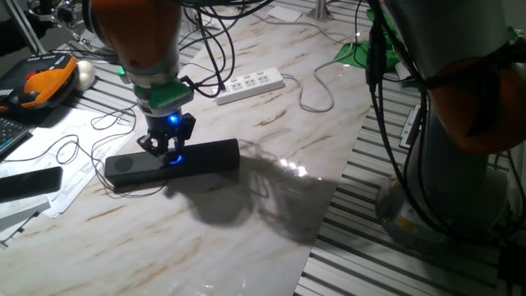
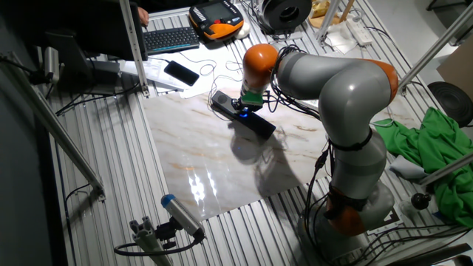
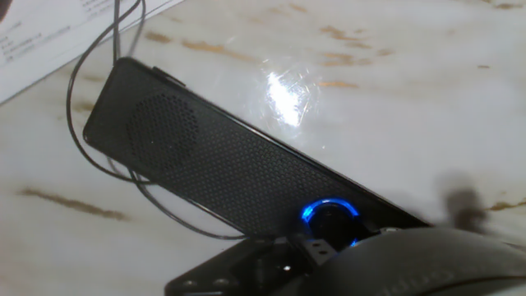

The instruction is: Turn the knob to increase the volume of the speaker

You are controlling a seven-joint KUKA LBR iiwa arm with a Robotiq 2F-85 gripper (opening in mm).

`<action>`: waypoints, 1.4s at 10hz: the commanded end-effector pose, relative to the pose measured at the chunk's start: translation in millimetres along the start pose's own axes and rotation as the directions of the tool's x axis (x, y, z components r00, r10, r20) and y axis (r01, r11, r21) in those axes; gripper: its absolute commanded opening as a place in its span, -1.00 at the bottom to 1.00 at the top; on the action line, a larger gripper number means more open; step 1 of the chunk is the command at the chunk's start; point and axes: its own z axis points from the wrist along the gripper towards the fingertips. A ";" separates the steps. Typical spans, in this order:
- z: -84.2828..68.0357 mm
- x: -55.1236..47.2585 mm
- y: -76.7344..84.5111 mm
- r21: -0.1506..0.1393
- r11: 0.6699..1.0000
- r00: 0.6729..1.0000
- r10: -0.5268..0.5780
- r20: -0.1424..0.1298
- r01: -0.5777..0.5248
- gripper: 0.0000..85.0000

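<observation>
My hand is right at the speaker's glowing knob; whether my fingers clamp it, I cannot tell.

The arm is built of smooth, rounded silver-grey links joined by orange bands, with black cables running loosely along it. Near the wrist sits a green collar above the tool, which is black and angular, and a small blue light glows on its body.
</observation>
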 end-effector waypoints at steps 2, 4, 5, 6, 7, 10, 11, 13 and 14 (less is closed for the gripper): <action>0.0 1.2 1.4 -0.010 0.999 0.999 0.042 0.003 -0.041 -0.60; -0.3 1.8 3.3 -0.020 0.995 0.995 0.100 0.002 -0.100 -0.60; -0.3 2.0 4.4 -0.021 0.991 0.991 0.135 0.008 -0.135 -0.60; -0.3 2.2 4.7 -0.018 0.987 0.987 0.159 0.015 -0.159 -0.60; -0.4 2.2 4.9 -0.008 0.986 0.985 0.169 0.021 -0.169 -0.60; -0.5 2.4 5.3 0.019 0.977 0.976 0.212 0.039 -0.213 -0.60; -0.8 2.5 5.7 0.027 0.972 0.972 0.231 0.043 -0.232 -0.60; -1.3 2.9 6.2 0.033 0.962 0.961 0.270 0.054 -0.272 -0.60; -1.4 3.0 6.4 0.034 0.958 0.958 0.281 0.058 -0.283 -0.60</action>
